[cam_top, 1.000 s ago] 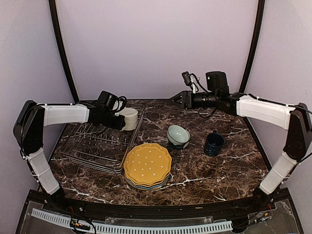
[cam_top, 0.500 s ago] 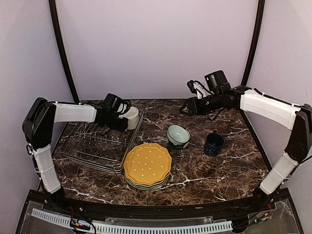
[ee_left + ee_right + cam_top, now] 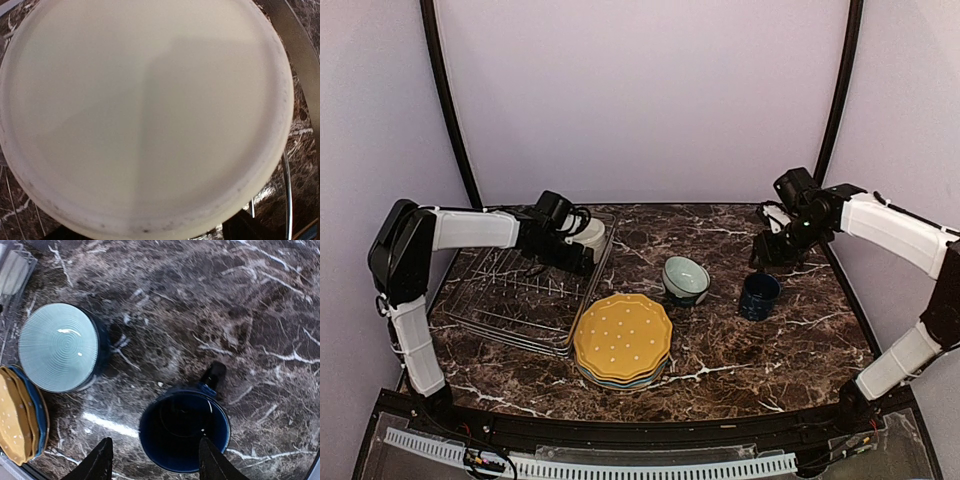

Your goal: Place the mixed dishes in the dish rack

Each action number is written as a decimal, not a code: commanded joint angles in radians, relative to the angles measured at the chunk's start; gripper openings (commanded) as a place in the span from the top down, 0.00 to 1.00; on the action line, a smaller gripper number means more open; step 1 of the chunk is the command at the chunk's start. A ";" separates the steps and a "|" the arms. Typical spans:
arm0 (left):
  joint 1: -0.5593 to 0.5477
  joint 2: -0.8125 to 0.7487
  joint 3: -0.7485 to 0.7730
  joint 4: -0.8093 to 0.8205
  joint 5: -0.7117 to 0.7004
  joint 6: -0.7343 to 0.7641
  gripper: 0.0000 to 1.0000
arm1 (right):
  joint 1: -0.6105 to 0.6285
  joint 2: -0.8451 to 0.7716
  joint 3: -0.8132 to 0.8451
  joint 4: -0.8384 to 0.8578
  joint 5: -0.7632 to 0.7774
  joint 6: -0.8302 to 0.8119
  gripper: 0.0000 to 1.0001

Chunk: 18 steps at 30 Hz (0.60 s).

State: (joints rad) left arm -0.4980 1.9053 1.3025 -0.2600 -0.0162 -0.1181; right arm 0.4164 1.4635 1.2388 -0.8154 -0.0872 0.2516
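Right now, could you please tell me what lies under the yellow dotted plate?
Only the rims of several plates, one of them blue, show beneath the yellow plate; the rest of the stack is covered.

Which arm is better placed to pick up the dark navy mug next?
Right. The right gripper hangs open just above the dark navy mug. The left gripper is across the table, at the cream ribbed mug in the dish rack.

White-shelled arms (image 3: 460,230) carry black joints (image 3: 388,250), looping black cables (image 3: 578,212) and black fingers (image 3: 98,465).
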 commanded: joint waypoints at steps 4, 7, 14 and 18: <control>-0.004 -0.178 -0.040 -0.085 0.037 -0.042 0.01 | -0.079 -0.007 -0.077 -0.096 0.068 -0.034 0.45; -0.004 -0.253 -0.068 -0.089 0.034 -0.052 0.01 | -0.108 0.010 -0.097 -0.102 0.075 -0.045 0.47; -0.004 -0.371 -0.117 -0.083 0.040 -0.085 0.01 | -0.145 0.067 -0.150 -0.057 0.061 -0.070 0.56; -0.004 -0.417 -0.124 -0.080 0.033 -0.096 0.01 | -0.154 0.110 -0.151 -0.019 0.037 -0.075 0.63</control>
State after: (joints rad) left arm -0.4976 1.5387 1.2022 -0.3145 0.0143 -0.1913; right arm 0.2729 1.5402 1.0966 -0.8795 -0.0292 0.1925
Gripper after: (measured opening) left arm 0.989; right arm 0.397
